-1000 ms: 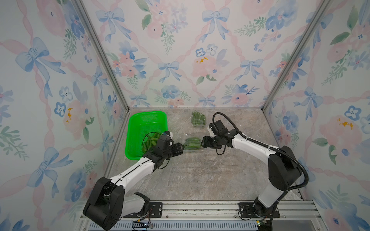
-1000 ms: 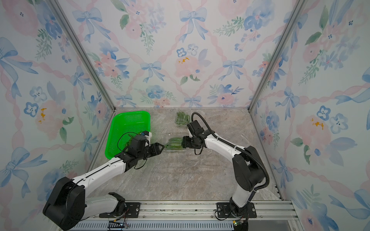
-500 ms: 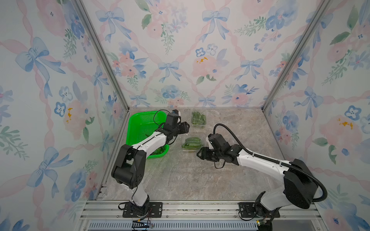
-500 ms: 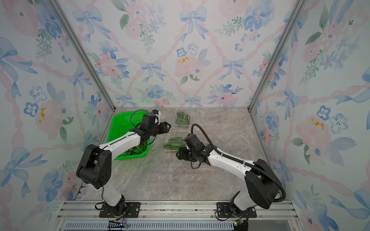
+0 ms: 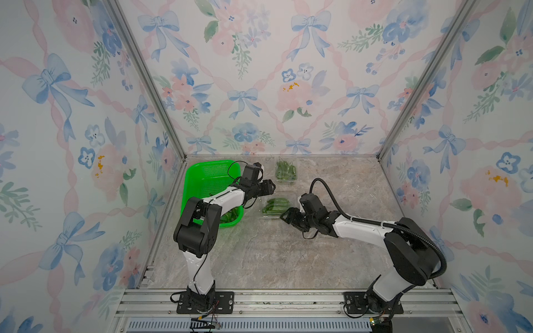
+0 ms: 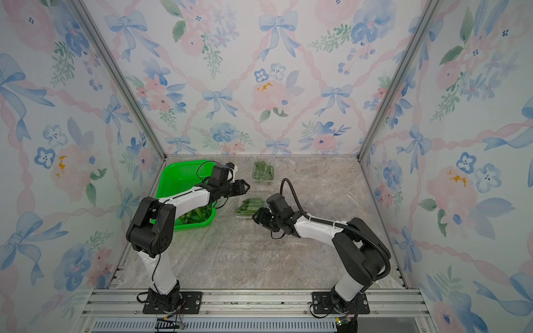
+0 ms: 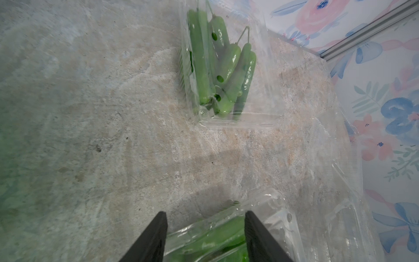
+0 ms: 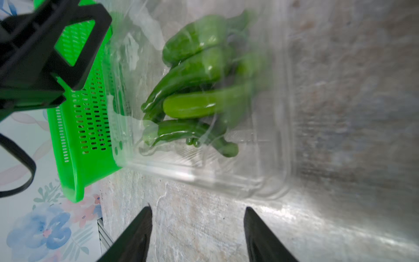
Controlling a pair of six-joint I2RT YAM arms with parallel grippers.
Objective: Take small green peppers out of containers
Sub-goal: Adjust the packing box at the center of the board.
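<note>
Front tabletop (image 5: 274, 259) lies open; basket (image 5: 202, 176) and containers (image 5: 286, 181) crowd the back.

Robot test booth: floral-papered walls (image 5: 259, 86), aluminium rails (image 5: 259, 299), marble tabletop (image 5: 274, 259).

Top pair high, facing back wall (image 5: 274, 86) (near-identical); wrist cams close, sharing container (image 8: 204, 177).

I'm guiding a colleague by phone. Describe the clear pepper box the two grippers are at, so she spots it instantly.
Find the green basket at the table's back left. Right of its near end lies a clear container of peppers, between the left gripper and right gripper. The other filled container sits farther back, by the wall.
</note>
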